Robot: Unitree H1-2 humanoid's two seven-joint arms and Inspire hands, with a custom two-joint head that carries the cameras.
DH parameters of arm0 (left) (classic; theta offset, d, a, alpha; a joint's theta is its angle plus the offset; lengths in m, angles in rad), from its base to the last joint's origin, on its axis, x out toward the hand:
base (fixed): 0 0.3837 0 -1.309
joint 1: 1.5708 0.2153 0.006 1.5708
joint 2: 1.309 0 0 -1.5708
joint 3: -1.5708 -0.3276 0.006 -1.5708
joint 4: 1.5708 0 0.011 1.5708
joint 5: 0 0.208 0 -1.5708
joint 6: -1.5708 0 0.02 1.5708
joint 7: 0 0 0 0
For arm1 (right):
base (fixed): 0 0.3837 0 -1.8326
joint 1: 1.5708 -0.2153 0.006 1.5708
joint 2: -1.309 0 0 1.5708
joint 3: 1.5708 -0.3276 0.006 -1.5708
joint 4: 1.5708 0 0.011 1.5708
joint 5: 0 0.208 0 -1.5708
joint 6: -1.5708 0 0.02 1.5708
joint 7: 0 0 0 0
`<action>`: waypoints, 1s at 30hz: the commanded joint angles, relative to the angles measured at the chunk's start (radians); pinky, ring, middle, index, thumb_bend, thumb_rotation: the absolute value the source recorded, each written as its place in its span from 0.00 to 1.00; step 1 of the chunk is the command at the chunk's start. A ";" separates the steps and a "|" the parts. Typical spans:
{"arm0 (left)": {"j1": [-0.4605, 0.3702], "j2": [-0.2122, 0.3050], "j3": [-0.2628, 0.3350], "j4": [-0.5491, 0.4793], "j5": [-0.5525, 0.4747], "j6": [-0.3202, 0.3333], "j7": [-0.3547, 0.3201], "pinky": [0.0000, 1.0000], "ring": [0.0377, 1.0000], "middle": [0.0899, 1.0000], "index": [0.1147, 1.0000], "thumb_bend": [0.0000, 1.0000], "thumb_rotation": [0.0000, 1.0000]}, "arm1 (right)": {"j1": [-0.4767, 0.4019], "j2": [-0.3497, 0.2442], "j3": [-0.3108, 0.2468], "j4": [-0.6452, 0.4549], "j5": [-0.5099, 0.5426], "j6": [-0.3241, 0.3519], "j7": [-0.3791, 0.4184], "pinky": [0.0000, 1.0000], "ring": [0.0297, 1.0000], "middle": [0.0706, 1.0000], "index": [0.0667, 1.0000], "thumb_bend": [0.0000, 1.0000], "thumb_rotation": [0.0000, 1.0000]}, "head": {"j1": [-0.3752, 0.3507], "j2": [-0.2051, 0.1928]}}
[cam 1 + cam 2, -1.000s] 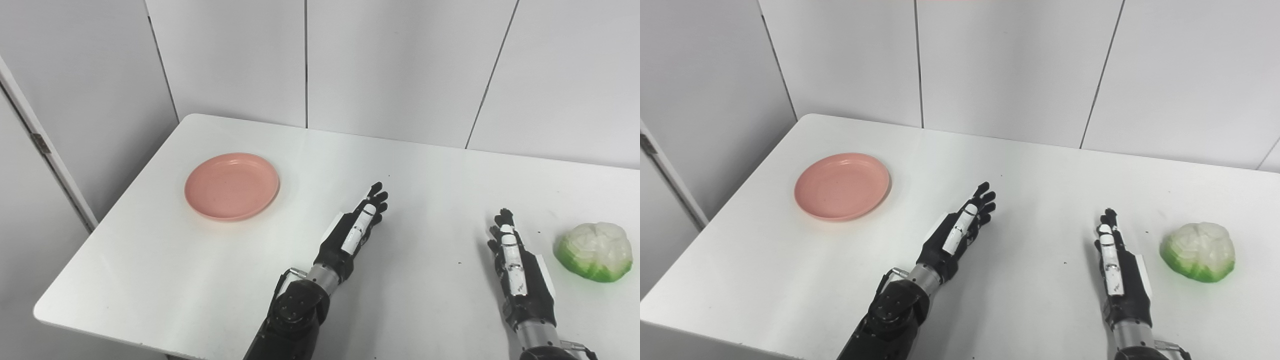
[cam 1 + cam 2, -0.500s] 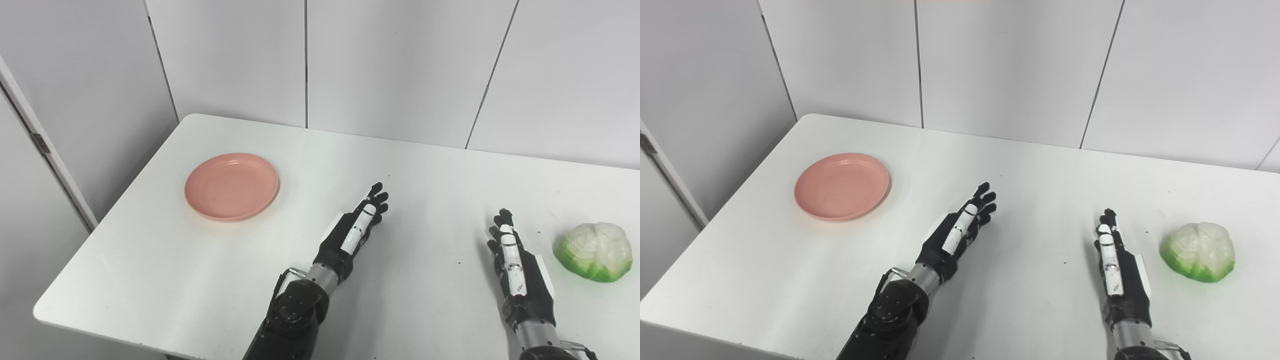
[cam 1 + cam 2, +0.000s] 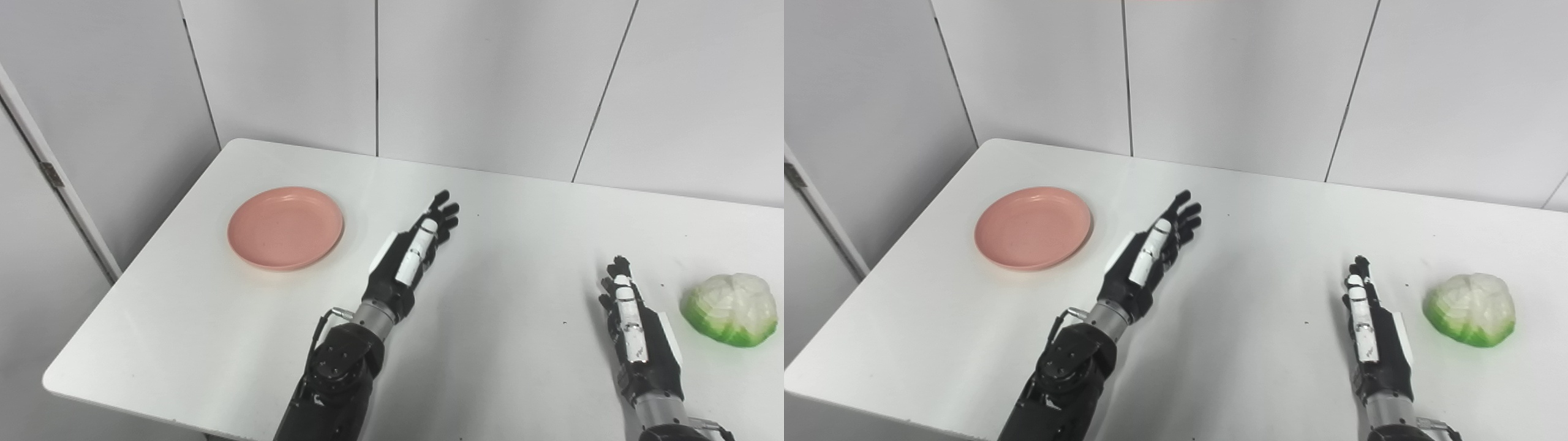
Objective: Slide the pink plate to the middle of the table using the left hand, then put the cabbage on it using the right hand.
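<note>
A round pink plate (image 3: 285, 228) lies flat on the left part of the white table (image 3: 502, 208). My left hand (image 3: 411, 254) hovers open, raised off the table and edge-on, to the right of the plate and a short gap from its rim, fingers stretched toward the far wall. A green and white cabbage (image 3: 730, 309) rests near the table's right edge. Left of the cabbage my right hand (image 3: 634, 321) is open, edge-on and empty, apart from the cabbage.
White wall panels (image 3: 490, 79) rise right behind the table's far edge. A grey door frame (image 3: 55, 177) stands off the table's left side. The table's front edge (image 3: 122, 401) runs near the bottom of the picture.
My left hand has lifted and moved forward and to the left, closer to the pink plate. The right hand, plate and cabbage have stayed put.
</note>
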 commanded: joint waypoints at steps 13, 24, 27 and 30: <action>-0.039 0.014 0.101 -0.213 -0.037 -0.008 0.075 0.94 0.94 0.94 0.93 0.46 1.00 | -0.018 -0.028 -0.009 -0.044 0.000 0.001 0.008 1.00 1.00 1.00 1.00 0.13 1.00 | 0.056 0.005; -0.076 0.067 0.238 -0.239 -0.089 -0.034 0.156 0.96 0.95 0.95 0.92 0.47 1.00 | -0.010 -0.043 -0.012 -0.078 0.015 0.026 0.023 1.00 1.00 1.00 1.00 0.15 1.00 | 0.094 0.021; -0.085 0.082 0.278 -0.235 -0.095 -0.044 0.181 0.94 0.93 0.94 0.91 0.46 1.00 | -0.011 -0.048 -0.011 -0.075 0.013 0.020 0.026 1.00 1.00 1.00 1.00 0.15 1.00 | 0.098 0.023; -0.094 0.109 0.319 -0.223 -0.099 -0.055 0.199 0.94 0.93 0.94 0.92 0.46 1.00 | -0.012 -0.052 -0.011 -0.075 0.018 0.016 0.034 1.00 1.00 1.00 1.00 0.13 1.00 | 0.109 0.027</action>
